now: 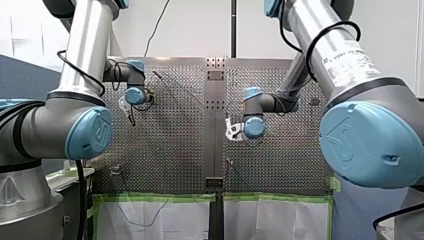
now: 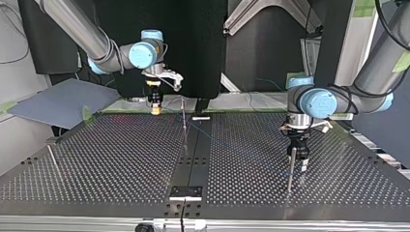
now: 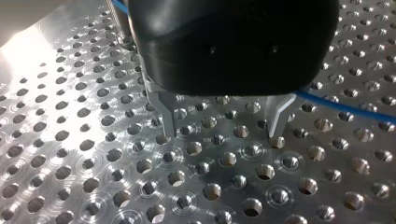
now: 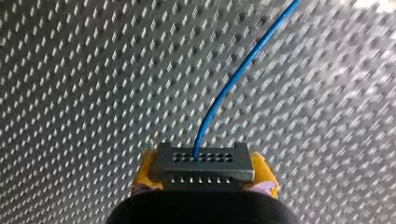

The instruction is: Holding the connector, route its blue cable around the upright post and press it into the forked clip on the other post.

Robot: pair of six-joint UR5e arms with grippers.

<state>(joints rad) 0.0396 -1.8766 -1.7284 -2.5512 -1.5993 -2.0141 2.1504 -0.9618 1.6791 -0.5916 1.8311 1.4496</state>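
In the right wrist view my right gripper [image 4: 203, 179] is shut on a grey connector [image 4: 201, 161], clamped between its yellow pads [image 4: 267, 173]. The blue cable [image 4: 236, 79] leaves the connector and runs ahead over the perforated plate. In the top view this gripper [image 2: 154, 107] hangs at the far edge, beside a thin upright post [image 2: 184, 122]. My left gripper [image 3: 223, 129] stands open just above the plate, nothing between its metal fingers [image 3: 168, 116]; the blue cable [image 3: 348, 108] passes behind it. In the top view it [image 2: 300, 163] hovers next to another post [image 2: 290, 170].
A third thin post [image 2: 53, 159] stands at the top view's left. A dark centre strip [image 2: 193, 154] splits the perforated table, with a small bracket [image 2: 185, 192] at its near end. Green tape [image 1: 160, 198] lines the table's edge in the front view.
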